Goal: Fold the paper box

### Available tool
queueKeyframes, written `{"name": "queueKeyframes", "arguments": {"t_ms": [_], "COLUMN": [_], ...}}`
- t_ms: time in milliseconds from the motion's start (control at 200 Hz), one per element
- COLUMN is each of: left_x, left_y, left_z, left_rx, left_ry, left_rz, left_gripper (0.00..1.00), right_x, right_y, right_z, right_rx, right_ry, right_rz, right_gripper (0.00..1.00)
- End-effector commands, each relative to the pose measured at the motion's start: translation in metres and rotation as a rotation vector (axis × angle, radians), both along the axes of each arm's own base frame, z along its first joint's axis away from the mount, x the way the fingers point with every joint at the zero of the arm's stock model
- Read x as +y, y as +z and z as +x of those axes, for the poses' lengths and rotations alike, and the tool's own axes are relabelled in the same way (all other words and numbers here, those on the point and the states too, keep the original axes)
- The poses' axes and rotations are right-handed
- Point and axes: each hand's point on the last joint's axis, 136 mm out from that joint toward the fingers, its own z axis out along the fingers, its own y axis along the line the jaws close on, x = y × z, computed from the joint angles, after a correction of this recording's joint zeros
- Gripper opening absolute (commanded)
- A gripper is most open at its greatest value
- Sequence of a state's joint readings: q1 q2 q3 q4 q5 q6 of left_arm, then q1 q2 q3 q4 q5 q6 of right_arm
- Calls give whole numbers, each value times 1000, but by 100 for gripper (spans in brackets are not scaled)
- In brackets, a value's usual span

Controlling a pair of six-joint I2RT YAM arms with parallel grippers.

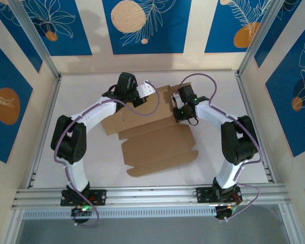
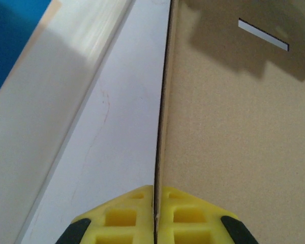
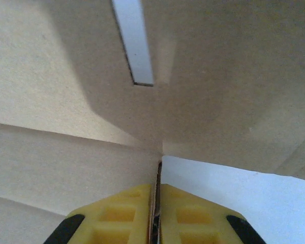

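The paper box (image 1: 157, 147) is a brown die-cut cardboard sheet, mostly flat on the white table, with its far part lifted between the two arms. My left gripper (image 1: 142, 92) holds the far left flap. In the left wrist view its yellow fingers (image 2: 127, 218) are shut on the thin cardboard edge (image 2: 160, 127), and the panel (image 2: 234, 132) with a slot (image 2: 263, 34) stretches away to the right. My right gripper (image 1: 179, 111) holds the far right part. Its yellow fingers (image 3: 193, 216) are pressed on a cardboard edge (image 3: 157, 175), with a folded panel (image 3: 66, 162) and a slot (image 3: 134, 40) ahead.
The white table (image 1: 81, 91) is walled by cream and blue panels on three sides. A metal rail (image 1: 152, 195) runs along the near edge by the arm bases. A pale wall ledge (image 2: 51, 101) lies beyond the left gripper, at the far side of the table.
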State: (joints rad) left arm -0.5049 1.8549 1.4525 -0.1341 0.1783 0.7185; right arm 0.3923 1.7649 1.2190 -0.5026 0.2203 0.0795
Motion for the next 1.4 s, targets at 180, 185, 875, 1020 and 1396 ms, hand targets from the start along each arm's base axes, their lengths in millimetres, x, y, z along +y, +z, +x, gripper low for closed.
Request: {"name": "queueKeyframes", "arguments": {"t_ms": [180,185,875,1020,1396], "left_x": [-31,-32,-27,-26,-25], "left_y": [10,10,-1,-3,-15], "left_z": [-2,-3,6,8,10], "left_rx": [-32,-32,-95,-99,-76], "left_ry": [-8,-8,51,53,58], "left_rz": [5,6,131,146,173], "left_gripper": [0,0,0,0,0], "right_x": [18,18,39,36,35], "right_y": [-35,-36,4,12,8], "right_z": [-6,-6,-16,-17,-25], "right_rx": [10,11,86,129,202], "right_ry": [66,65,-68,-110,-155], "right_rz": [-228,-232,146,251,342], "right_gripper": [3,3,34,33,34]}}
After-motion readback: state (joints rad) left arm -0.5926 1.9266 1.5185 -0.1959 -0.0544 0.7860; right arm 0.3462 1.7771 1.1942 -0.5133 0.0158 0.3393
